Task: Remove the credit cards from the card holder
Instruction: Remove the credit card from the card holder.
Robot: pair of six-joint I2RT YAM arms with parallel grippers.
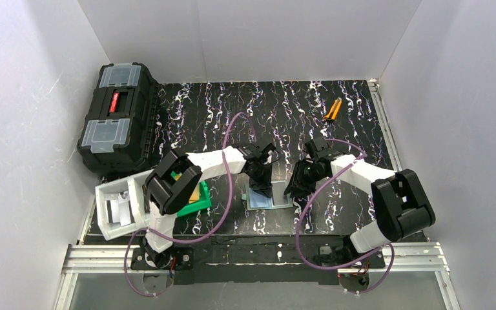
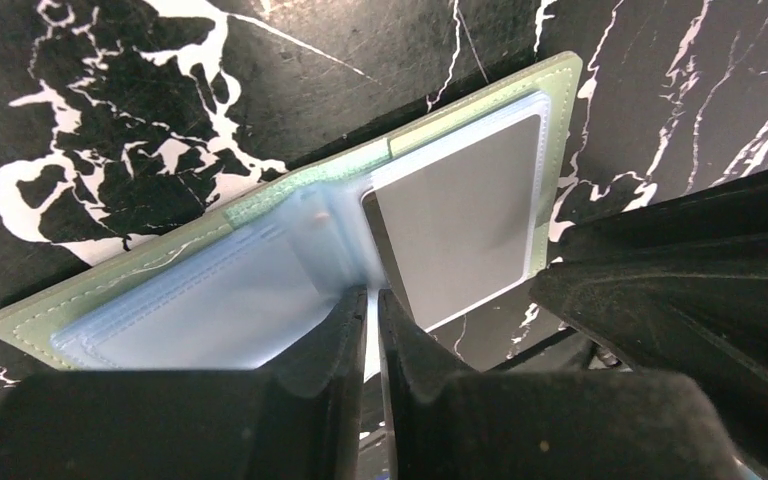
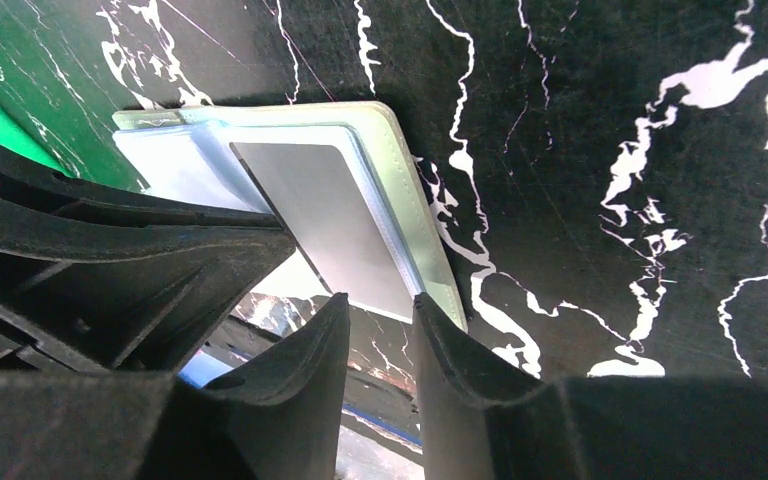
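Observation:
The card holder (image 1: 263, 201) lies open on the black marbled table, grey-green outside (image 2: 290, 185) and pale blue inside. A grey credit card (image 2: 460, 220) sits in its right panel, and that card (image 3: 340, 220) also shows in the right wrist view. My left gripper (image 2: 371, 300) is shut on a thin pale blue pocket leaf at the fold, standing over the holder's middle (image 1: 259, 179). My right gripper (image 3: 378, 305) hangs at the holder's right edge (image 1: 295, 188). Its fingers are a little apart at the card's near edge, with the table showing between them.
A black toolbox (image 1: 116, 116) stands at the back left. An orange-handled tool (image 1: 332, 110) lies at the back right. A bright green bin (image 1: 194, 201) with a tan flat piece in it and a white bin (image 1: 119, 210) sit under the left arm.

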